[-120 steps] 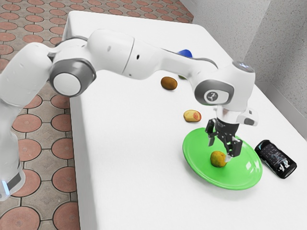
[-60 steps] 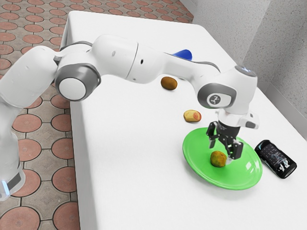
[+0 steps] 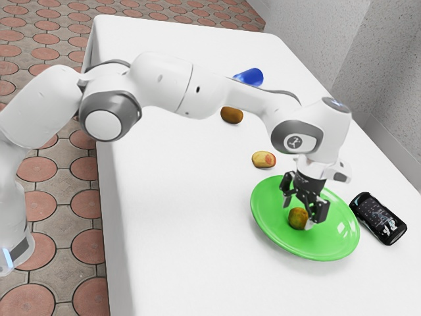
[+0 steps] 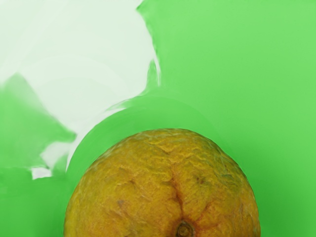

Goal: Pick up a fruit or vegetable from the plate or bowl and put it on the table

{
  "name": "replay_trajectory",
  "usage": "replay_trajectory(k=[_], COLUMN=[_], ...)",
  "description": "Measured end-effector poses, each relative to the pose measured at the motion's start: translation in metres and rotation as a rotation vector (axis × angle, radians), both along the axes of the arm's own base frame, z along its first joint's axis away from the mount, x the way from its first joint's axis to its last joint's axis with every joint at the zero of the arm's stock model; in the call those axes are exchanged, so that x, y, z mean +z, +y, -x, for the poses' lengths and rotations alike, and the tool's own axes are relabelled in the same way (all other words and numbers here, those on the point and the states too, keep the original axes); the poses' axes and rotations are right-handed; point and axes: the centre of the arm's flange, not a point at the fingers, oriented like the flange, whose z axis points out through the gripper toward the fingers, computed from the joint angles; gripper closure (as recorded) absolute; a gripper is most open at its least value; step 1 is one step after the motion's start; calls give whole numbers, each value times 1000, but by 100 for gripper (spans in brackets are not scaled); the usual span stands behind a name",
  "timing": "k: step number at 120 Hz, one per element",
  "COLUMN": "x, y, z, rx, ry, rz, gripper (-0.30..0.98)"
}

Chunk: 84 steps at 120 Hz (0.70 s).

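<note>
My gripper (image 3: 298, 213) is low over the green plate (image 3: 263, 217) in the exterior view, open, its two fingers well apart. The round orange-yellow fruit (image 3: 297, 220) lies on the plate at the fingertips, with one finger partly beside it on the exterior view's right. From the wrist view, the fruit (image 4: 163, 190) looks large and close under the hand, its stem end showing, with the green plate (image 4: 276, 94) around it. The white table (image 3: 184, 230) carries the plate.
A black phone-like device (image 3: 379, 218) lies beside the plate at the exterior view's right. Behind the plate are a yellow-red fruit (image 3: 264, 159) and a brown fruit (image 3: 231, 115). Farther back lies a blue object (image 3: 250, 77), partly behind the arm.
My hand has come down and shifted a little toward the exterior view's left, bringing the fingers closer around the fruit. The fruit and plate look unmoved.
</note>
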Motion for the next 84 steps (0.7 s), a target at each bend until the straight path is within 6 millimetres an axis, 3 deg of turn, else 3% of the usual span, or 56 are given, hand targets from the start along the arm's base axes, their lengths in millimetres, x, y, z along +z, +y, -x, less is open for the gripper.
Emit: replay_trajectory(k=[64, 84], x=[-8, -9], y=[-3, -4], z=[-7, -7], rx=[-4, -1], ry=[0, 1], rz=[5, 1], gripper=[0, 29])
